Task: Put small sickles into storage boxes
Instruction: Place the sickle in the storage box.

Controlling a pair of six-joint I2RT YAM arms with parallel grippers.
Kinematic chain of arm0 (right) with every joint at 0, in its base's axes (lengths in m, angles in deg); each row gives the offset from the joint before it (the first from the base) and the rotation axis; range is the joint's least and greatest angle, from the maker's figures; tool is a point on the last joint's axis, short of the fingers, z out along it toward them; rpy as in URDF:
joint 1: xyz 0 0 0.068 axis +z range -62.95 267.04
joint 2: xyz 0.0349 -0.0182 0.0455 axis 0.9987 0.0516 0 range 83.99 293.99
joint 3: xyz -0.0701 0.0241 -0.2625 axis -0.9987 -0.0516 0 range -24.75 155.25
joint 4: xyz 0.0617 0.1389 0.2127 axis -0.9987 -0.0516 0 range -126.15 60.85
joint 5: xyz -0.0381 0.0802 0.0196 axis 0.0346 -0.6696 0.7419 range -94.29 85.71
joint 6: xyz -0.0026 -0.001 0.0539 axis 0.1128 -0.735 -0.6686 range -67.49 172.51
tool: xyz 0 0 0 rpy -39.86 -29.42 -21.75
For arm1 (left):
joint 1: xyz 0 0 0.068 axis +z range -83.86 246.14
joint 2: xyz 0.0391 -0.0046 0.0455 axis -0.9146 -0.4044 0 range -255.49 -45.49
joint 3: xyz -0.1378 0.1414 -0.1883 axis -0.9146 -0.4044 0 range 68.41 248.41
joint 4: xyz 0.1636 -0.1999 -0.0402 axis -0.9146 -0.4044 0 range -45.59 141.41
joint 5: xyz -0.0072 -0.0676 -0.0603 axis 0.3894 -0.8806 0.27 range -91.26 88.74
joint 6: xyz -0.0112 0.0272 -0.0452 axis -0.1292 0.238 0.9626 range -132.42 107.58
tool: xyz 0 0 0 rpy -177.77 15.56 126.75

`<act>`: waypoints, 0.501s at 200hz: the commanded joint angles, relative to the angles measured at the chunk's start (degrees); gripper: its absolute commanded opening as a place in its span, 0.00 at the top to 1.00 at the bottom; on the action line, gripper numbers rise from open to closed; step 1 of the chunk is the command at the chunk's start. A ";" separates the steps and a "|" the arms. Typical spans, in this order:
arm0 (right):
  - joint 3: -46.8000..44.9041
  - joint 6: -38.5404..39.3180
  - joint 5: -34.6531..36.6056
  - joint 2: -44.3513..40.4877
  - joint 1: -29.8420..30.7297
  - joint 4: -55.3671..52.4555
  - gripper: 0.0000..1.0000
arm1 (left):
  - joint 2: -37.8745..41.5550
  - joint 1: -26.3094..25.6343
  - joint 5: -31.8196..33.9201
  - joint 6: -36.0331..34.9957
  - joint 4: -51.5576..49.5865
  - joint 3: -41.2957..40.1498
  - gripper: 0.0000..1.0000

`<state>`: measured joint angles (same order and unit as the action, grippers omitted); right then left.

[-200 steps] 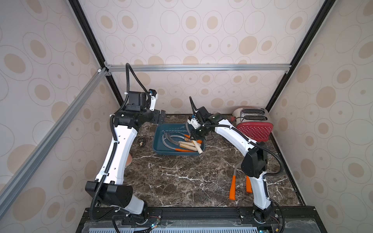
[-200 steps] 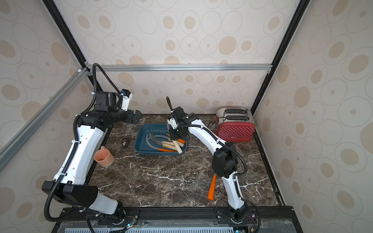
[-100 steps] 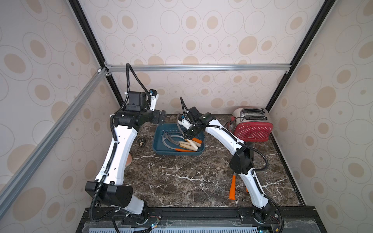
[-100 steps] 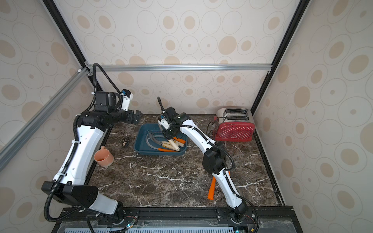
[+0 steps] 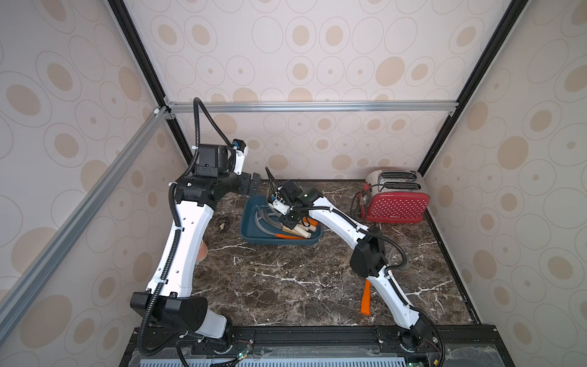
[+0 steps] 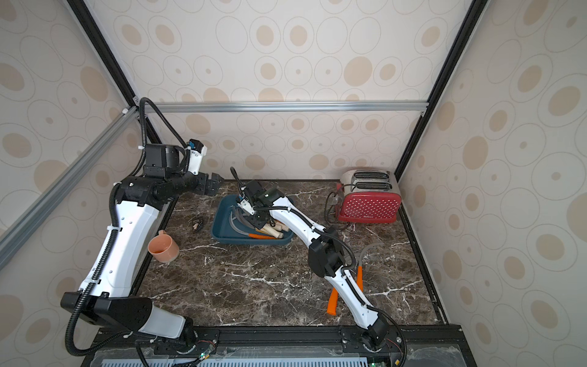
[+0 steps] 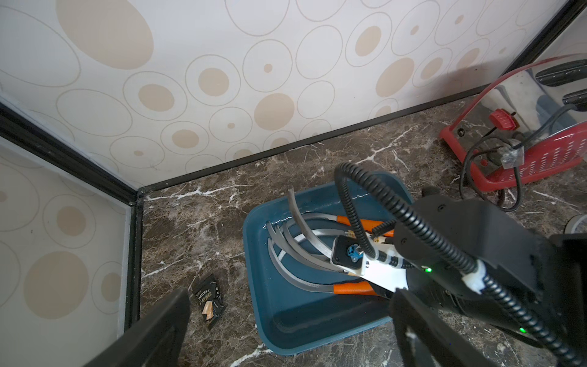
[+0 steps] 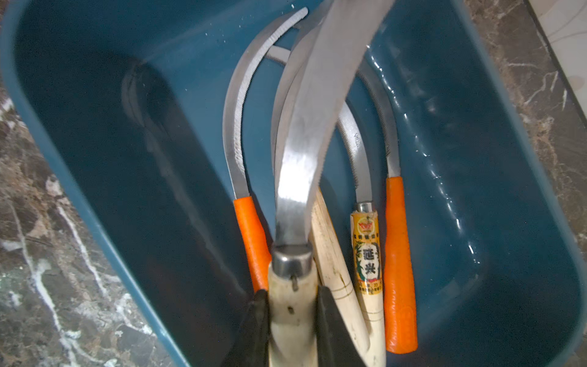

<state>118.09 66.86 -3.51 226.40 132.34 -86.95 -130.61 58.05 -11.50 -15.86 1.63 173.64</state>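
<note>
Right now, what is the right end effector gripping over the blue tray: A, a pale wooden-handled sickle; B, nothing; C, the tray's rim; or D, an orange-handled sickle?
A: in the right wrist view the right end effector is clamped on the pale wooden-handled sickle, whose blade arches over the other sickles lying in the tray.

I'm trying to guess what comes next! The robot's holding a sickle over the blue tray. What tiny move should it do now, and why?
Probably lower it a touch and open the right tool. It is shut on the pale-handled sickle, whose blade hangs over the blue tray above the other sickles lying inside, so letting go should drop it in.
</note>
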 commanded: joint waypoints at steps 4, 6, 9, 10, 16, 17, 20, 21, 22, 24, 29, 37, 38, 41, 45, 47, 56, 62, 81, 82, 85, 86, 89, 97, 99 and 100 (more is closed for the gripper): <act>2.51 4.17 4.14 1.49 1.01 -0.21 0.92 | 1.10 0.27 -0.64 0.28 -0.21 0.24 0.01; 2.52 4.23 4.45 1.54 1.08 -0.16 0.92 | 1.10 0.25 -0.63 0.28 -0.18 0.15 0.01; 2.60 4.40 4.80 1.69 1.10 -0.09 0.92 | 1.10 0.22 -0.61 0.28 -0.22 0.11 0.01; 2.61 4.47 4.91 1.71 1.19 -0.11 0.92 | 1.10 0.25 -0.63 0.28 -0.23 0.13 0.01; 2.61 4.84 5.27 1.95 1.35 -0.02 0.92 | 1.10 0.23 -0.66 0.25 -0.19 0.04 0.01; 2.66 4.91 5.37 1.97 1.36 0.02 0.92 | 1.10 0.25 -0.66 0.26 -0.21 0.01 0.01; 2.70 5.16 5.57 2.00 1.44 0.05 0.92 | 1.10 0.20 -0.61 0.28 -0.21 0.00 0.01; 2.70 5.25 5.65 2.09 1.45 0.01 0.92 | 1.10 0.24 -0.59 0.28 -0.17 -0.01 0.01; 2.70 5.38 5.65 2.09 1.45 0.03 0.92 | 1.10 0.26 -0.63 0.28 -0.20 -0.02 0.01; 2.70 5.66 5.84 2.11 1.48 0.03 0.92 | 1.10 0.25 -0.65 0.28 -0.22 -0.02 0.01; 2.62 6.21 6.61 2.24 1.71 0.27 0.92 | 1.10 0.21 -0.70 0.31 -0.15 -0.04 0.01; 2.61 7.25 7.45 2.41 2.03 0.38 0.92 | 1.10 0.26 -0.75 0.31 -0.18 -0.11 0.01; 2.61 7.30 7.56 2.42 2.09 0.35 0.92 | 1.15 0.27 -0.75 0.34 -0.16 -0.11 0.01; 2.61 7.70 7.78 2.53 2.24 0.48 0.92 | 1.10 0.23 -0.72 0.36 -0.22 -0.16 0.01; 2.61 8.07 8.10 2.64 2.44 0.52 0.91 | 1.10 0.22 -0.83 0.36 -0.14 -0.17 0.01; 2.61 8.28 8.23 2.62 2.43 0.61 0.91 | 1.10 0.26 -0.83 0.36 -0.14 -0.19 0.01; 2.61 9.04 8.91 2.99 2.71 0.60 0.91 | 1.10 0.20 -0.83 0.41 -0.22 -0.13 0.01; 2.61 9.40 9.23 3.04 2.86 0.67 0.91 | 1.10 0.24 -0.83 0.37 -0.20 -0.11 0.01; 2.61 9.91 9.52 3.35 3.10 0.33 0.91 | 1.19 0.21 -0.75 0.19 -0.31 -0.07 0.01; 2.61 9.95 9.52 3.33 3.16 0.28 0.91 | 1.19 0.24 -0.75 0.19 -0.32 -0.09 0.01; 2.61 9.99 9.53 3.39 3.19 0.22 0.91 | 1.19 0.22 -0.70 0.19 -0.32 -0.10 0.01; 2.61 9.99 9.52 3.40 3.16 0.14 0.91 | 1.19 0.20 -0.72 0.19 -0.27 -0.06 0.01; 2.61 10.04 9.48 3.40 3.13 0.03 0.91 | 1.23 0.23 -0.74 0.10 -0.31 -0.03 0.01; 2.61 10.00 9.50 3.37 3.23 -0.26 0.91 | 1.19 0.20 -0.66 0.05 -0.32 -0.11 0.01; 2.66 9.93 9.51 3.37 3.35 -0.29 0.91 | 1.19 0.26 -0.66 0.07 -0.38 -0.11 0.01; 2.63 9.92 9.51 3.39 3.37 -0.33 0.91 | 1.19 0.22 -0.66 0.08 -0.35 -0.11 0.01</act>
<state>119.38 74.58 4.73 228.65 135.16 -86.52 -130.61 58.05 -11.69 -15.86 1.61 173.53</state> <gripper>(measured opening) 0.229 0.992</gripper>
